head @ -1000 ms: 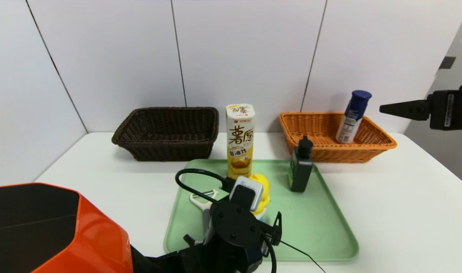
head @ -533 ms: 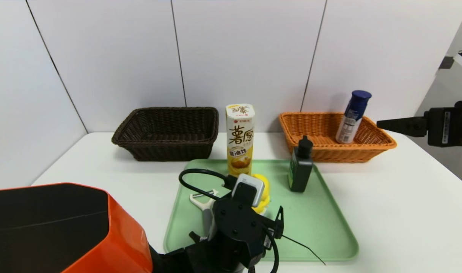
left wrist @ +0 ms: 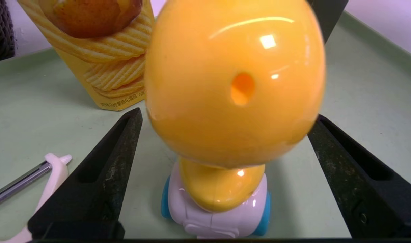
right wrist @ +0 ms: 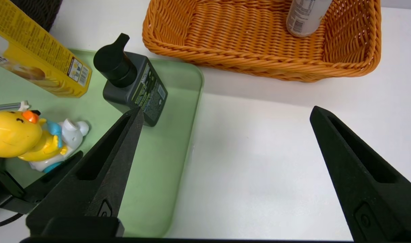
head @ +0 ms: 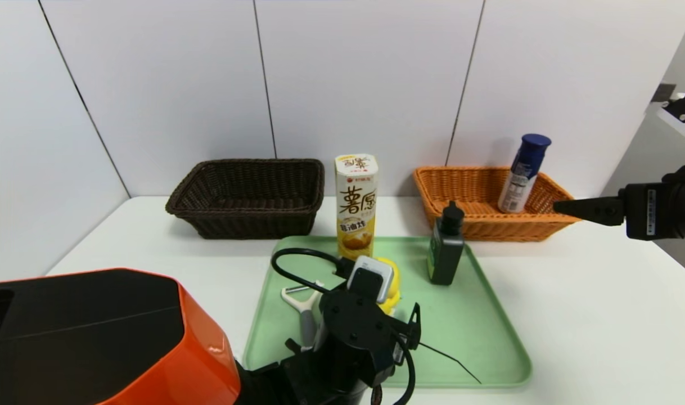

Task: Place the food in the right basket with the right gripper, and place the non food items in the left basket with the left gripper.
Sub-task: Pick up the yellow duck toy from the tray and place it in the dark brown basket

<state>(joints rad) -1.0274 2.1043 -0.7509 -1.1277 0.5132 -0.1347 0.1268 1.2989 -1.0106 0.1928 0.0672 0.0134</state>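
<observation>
**Sorting inventory: left gripper at the toy, one item binned**

- Left gripper [left wrist: 225, 141]: jaws spread wide either side of the glossy yellow duck toy on a white-and-blue wheeled base [left wrist: 234, 84]; nothing gripped. Head view, lower centre.
- Right gripper [right wrist: 225, 172]: jaws wide apart, empty, above bare table. Head view, right edge.
- Pale green plastic tray [head: 477, 337], centre: holds the toy, a tall yellow potato-chip carton [head: 356, 205], a dark pump bottle [head: 445, 244] and a grey-handled white peeler [head: 303, 306].
- Orange woven basket [head: 477, 222], upper right: contains a white bottle with blue cap [head: 522, 171].
- Dark brown woven basket [head: 247, 197], upper left: appears empty.

Progress, as judged: early. Four tray items remain; the toy looks next, bound for the brown basket.
</observation>
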